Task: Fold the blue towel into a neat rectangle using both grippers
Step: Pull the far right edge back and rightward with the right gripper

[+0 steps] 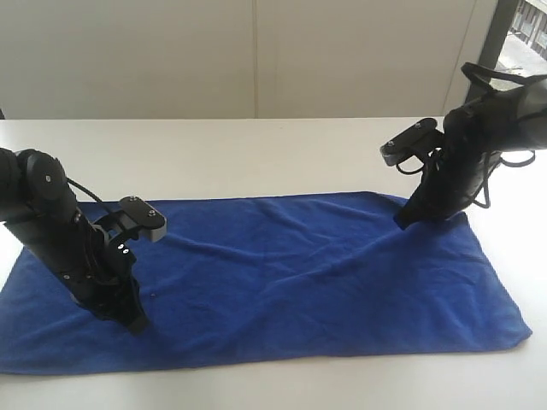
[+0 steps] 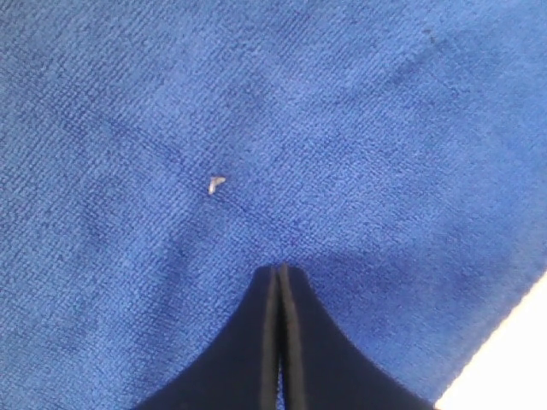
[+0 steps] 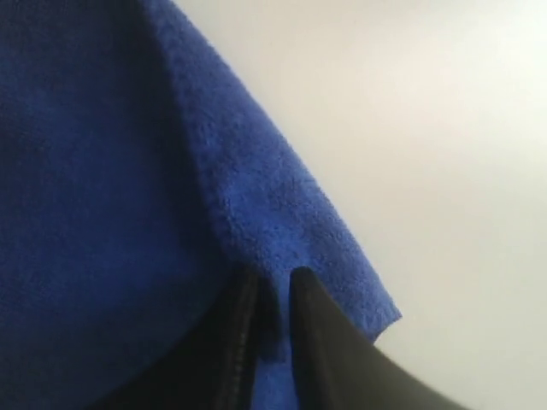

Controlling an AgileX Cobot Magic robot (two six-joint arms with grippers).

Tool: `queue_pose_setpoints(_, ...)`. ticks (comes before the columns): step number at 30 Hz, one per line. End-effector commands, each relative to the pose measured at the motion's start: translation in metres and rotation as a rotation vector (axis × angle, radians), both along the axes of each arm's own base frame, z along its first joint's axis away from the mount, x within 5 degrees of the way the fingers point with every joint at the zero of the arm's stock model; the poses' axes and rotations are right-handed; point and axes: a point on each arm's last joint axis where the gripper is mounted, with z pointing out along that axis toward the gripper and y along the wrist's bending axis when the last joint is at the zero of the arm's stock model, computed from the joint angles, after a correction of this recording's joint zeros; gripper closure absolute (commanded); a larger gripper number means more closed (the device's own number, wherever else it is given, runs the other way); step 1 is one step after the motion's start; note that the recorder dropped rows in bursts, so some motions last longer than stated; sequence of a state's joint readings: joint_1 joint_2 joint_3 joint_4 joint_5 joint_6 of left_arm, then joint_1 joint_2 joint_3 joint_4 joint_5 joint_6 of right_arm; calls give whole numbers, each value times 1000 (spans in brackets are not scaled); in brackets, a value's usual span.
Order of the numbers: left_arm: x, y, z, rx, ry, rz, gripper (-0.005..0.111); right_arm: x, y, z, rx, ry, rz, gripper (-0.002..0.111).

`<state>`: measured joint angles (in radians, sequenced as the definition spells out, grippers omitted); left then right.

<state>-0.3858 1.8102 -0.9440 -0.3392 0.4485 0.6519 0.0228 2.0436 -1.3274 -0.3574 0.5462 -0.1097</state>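
blue towel (image 1: 282,273) lies spread flat on the white table (image 1: 256,145), long side across, no fold made yet. left gripper (image 2: 279,272): jaws closed on nothing, tip pressed onto the cloth near its near-left edge, probably pinning rather than gripping. right gripper (image 3: 273,282) sits at the far-right corner, jaws nearly together with the edge bunched between them. Looks like a pinch, but the view is too tight to be sure it holds. Only other thing is a pale fleck (image 2: 215,182) on the pile (lint?). Main obstacle to folding: the left gripper standing on the cloth.
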Motion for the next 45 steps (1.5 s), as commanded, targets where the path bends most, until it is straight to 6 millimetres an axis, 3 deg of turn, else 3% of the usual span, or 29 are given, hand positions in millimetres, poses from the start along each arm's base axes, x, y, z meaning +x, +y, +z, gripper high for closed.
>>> queue_pose_setpoints(1,-11,4,-25,53,95,-26,107,1,-4,5,-18,-28,-13,92)
queue_pose_setpoints(11,-11,4,-25,53,97,-26,107,3,-6,6,-27,-62,-41,91)
queue_pose_setpoints(17,-11,4,-25,53,97,-26,107,1,-1,4,29,-31,-51,71)
queue_pose_setpoints(20,-11,4,-25,53,95,-26,107,0,0,3,37,-26,-45,69)
queue_pose_setpoints(34,-11,4,-25,53,99,-27,107,1,0,-18,43,21,-67,76)
queue_pose_setpoints(42,-11,4,-25,53,99,-27,107,1,0,-17,39,19,-64,100)
queue_pose_setpoints(45,-11,4,-25,53,99,-27,107,1,0,-10,34,-1,-57,100)
